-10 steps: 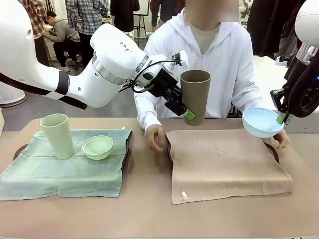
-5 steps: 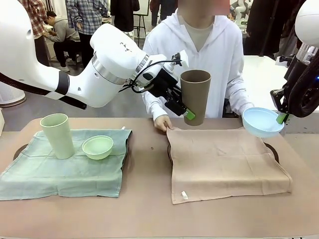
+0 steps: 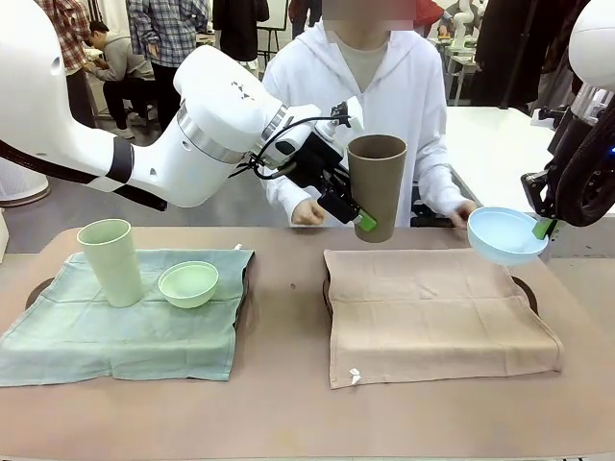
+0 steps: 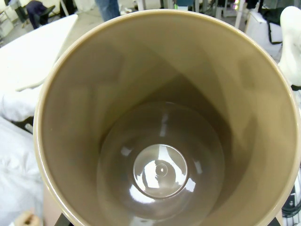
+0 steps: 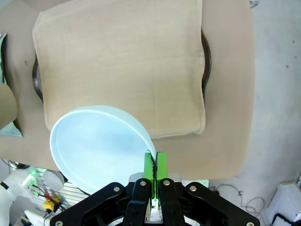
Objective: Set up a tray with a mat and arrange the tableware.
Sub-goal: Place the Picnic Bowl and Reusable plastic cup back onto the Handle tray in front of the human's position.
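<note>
My left gripper [image 3: 368,221] is shut on the brown tumbler [image 3: 377,185] and holds it upright in the air above the far left corner of the beige mat [image 3: 437,312]. The left wrist view looks down into the brown tumbler [image 4: 160,141]. My right gripper [image 3: 542,228] is shut on the rim of the light blue bowl [image 3: 504,235], which hangs tilted over the mat's far right corner. From the right wrist, its green pads [image 5: 149,169] pinch the light blue bowl [image 5: 96,141] above the beige mat [image 5: 122,61], which covers a dark tray [image 5: 206,61].
At the left a green mat [image 3: 125,317] covers a second tray and carries a pale green tumbler [image 3: 110,261] and a mint green bowl [image 3: 188,284]. The person stands at the far edge with hands [image 3: 308,212] near the table's rim.
The person's hands have drawn back from the beige mat to the far edge of the table. Both arms stay where they were with tumbler and bowl.
</note>
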You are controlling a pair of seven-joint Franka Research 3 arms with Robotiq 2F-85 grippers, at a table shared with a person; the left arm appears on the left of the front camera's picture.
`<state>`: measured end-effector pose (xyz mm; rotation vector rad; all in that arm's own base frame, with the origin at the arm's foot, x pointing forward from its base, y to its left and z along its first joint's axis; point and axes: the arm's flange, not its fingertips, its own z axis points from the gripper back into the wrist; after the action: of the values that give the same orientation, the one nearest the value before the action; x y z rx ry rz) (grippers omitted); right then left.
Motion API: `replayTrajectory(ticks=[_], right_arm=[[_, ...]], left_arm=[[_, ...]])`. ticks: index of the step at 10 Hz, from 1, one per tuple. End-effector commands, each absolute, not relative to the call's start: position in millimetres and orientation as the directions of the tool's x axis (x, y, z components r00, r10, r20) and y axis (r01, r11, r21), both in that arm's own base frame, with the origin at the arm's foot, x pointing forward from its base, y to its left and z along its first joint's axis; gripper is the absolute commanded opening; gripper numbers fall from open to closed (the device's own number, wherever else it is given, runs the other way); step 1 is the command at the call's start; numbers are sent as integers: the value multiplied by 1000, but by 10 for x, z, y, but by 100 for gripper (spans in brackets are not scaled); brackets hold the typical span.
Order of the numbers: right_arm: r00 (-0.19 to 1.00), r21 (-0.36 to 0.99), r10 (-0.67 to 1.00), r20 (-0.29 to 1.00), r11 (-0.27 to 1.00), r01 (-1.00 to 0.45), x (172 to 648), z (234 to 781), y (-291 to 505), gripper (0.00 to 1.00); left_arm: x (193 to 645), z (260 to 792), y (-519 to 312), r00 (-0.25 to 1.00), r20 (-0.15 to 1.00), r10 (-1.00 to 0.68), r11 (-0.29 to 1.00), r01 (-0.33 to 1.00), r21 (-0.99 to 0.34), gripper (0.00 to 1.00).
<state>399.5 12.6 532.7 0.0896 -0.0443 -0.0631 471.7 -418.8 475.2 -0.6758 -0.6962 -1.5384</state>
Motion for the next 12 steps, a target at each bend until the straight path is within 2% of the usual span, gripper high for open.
replayTrajectory(ticks=[1, 5, 6, 8, 12], right_arm=[[997, 91, -65, 42, 994, 61, 3990, 5329, 126, 0], [997, 91, -65, 42, 994, 61, 3990, 5329, 126, 0], [997, 91, -65, 41, 994, 61, 3995, 5327, 126, 3], [999, 82, -53, -12, 995, 54, 4361, 4750, 104, 3], [1000, 80, -25, -18, 996, 27, 4580, 4207, 140, 3]], left_arm=[[4730, 4780, -4195, -78, 759, -646, -71, 997, 42, 0], [4730, 4780, -4195, -78, 759, -646, -71, 997, 42, 0], [4717, 4752, -4188, -74, 763, -643, -63, 997, 43, 79], [4975, 4189, -4286, -46, 787, -615, -88, 996, -11, 79], [5135, 3668, -4431, -45, 811, -583, -92, 996, -10, 79]])
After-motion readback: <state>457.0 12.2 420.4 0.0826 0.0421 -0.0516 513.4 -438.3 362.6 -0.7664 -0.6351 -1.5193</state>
